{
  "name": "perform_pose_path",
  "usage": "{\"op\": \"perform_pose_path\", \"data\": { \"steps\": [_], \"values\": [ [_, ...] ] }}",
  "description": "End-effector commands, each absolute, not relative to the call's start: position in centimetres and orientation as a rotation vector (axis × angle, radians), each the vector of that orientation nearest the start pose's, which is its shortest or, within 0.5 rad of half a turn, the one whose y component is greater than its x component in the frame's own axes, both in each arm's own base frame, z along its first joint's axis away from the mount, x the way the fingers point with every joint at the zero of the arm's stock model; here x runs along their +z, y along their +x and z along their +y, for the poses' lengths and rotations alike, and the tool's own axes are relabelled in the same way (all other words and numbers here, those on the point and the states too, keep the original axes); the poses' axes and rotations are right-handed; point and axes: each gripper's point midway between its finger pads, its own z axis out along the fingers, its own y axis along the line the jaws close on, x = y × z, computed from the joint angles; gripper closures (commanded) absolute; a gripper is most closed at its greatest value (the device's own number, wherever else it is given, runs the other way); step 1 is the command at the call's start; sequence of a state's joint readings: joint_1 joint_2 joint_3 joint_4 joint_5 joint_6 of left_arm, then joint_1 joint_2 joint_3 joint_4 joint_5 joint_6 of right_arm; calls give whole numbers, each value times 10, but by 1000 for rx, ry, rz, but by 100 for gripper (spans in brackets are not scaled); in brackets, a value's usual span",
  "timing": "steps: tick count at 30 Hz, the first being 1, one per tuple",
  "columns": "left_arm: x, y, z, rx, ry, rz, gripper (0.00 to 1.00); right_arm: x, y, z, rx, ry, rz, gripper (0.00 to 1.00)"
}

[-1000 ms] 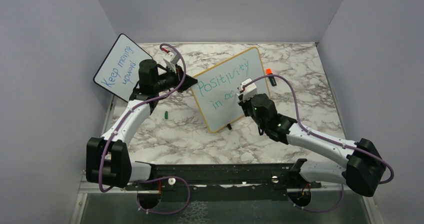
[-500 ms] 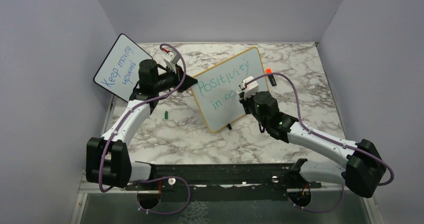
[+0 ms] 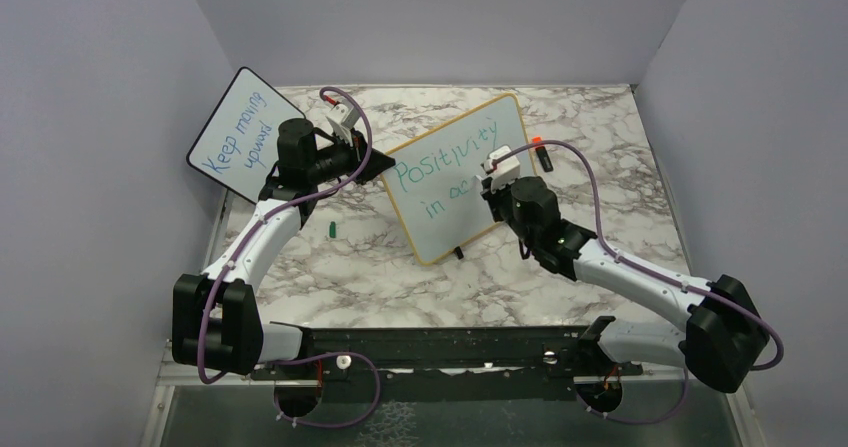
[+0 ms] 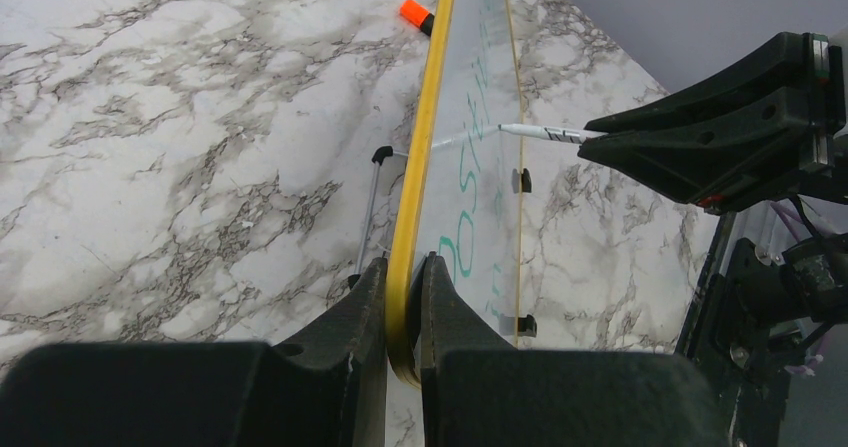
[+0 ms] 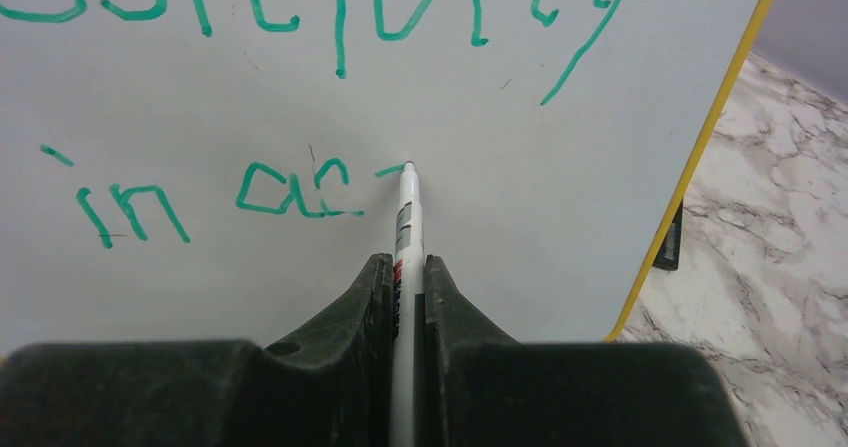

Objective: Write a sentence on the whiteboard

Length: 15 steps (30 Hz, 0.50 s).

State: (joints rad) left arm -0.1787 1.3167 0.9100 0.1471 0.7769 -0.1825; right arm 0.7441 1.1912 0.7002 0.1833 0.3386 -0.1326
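whiteboard (image 3: 446,229) is bearing green sentence (image 5: 340,37) "positivity in ac". left claw (image 4: 405,297) is pinching its yellow frame; right claw (image 5: 405,277) is gripping a marker (image 5: 406,217), tip touching after "ac".

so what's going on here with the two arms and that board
The left gripper is clamped on the edge of the large yellow-framed white whiteboard, steadying it. The right gripper holds a slim white marker with its tip on the board, midway through the green handwritten sentence: "Positivity" is done, and the second line reads "in ac" plus a short stroke.
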Motion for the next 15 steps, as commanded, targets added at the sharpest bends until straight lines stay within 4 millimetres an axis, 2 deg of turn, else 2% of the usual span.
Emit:
{"op": "perform_pose_path", "data": {
  "steps": [1, 15],
  "values": [
    [190, 348, -187, -892, 546, 1934, 100, 199, 334, 209, 97, -546, 1736, 100],
    [188, 348, -187, -892, 545, 1939, 100, 218, 325, 215, 160, -582, 1692, 100]
  ]
}}
